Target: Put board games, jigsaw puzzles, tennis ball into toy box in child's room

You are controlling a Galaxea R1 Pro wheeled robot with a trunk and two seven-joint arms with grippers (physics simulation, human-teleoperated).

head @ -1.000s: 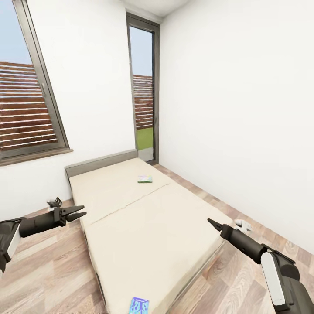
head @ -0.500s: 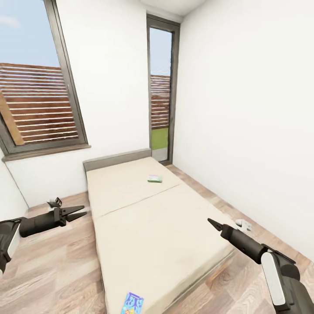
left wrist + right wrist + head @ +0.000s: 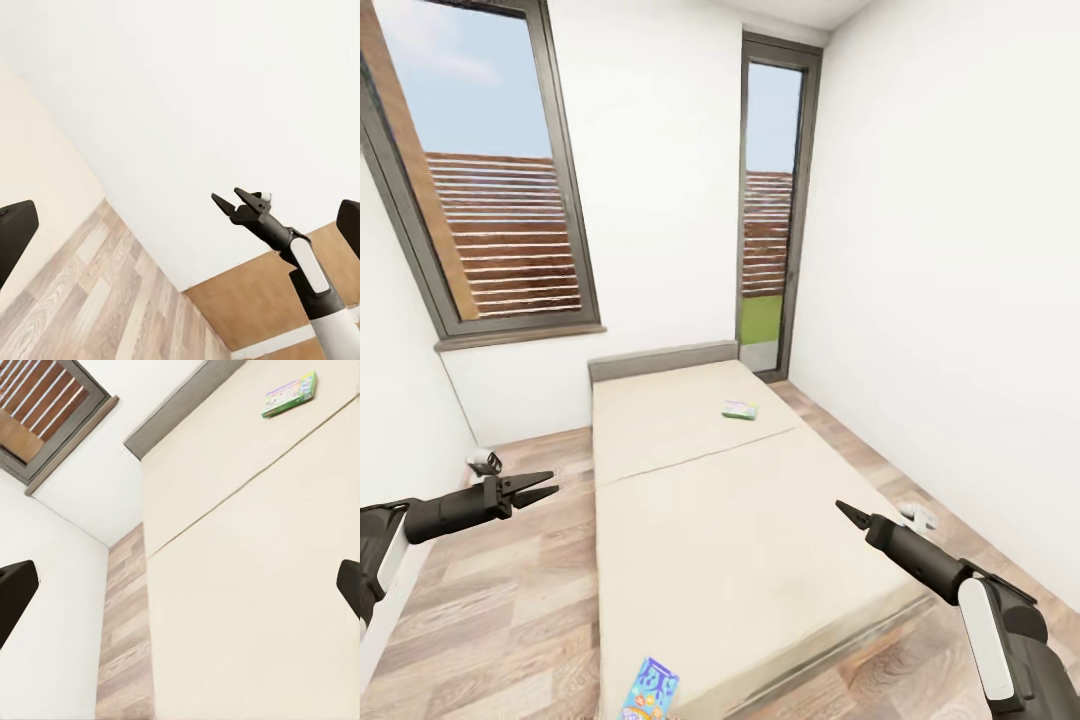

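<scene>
Panned left since a second ago, sliding the bed (image 3: 760, 540) toward 3 o'clock in the head view and bringing in more of the wall at 9 o'clock; a camera turn, by the look of it, with no shift among the games and both arms holding the same pose.

Two board games on the bed: green game (image 3: 740, 410) lying flat up at 12 o'clock near the headboard, blue game (image 3: 650, 692) down at 6 o'clock, right at the near edge of the mattress and possibly overhanging it.

Left fingers (image 3: 538, 490) released, carrying nothing, out at 9 o'clock over the floor. Right fingers (image 3: 844, 512) also released and empty, at 4 o'clock above the mattress; pads well apart in the right wrist view.

Likely still approaching, with no grasp begun.

Risks from here: nudging the blue game off the edge while closing in with the base; scraping the wall at 9 o'clock with the left arm; pinching a thin, flat box against soft bedding and getting cloth instead; overreaching for the green game, far from both arms.
</scene>
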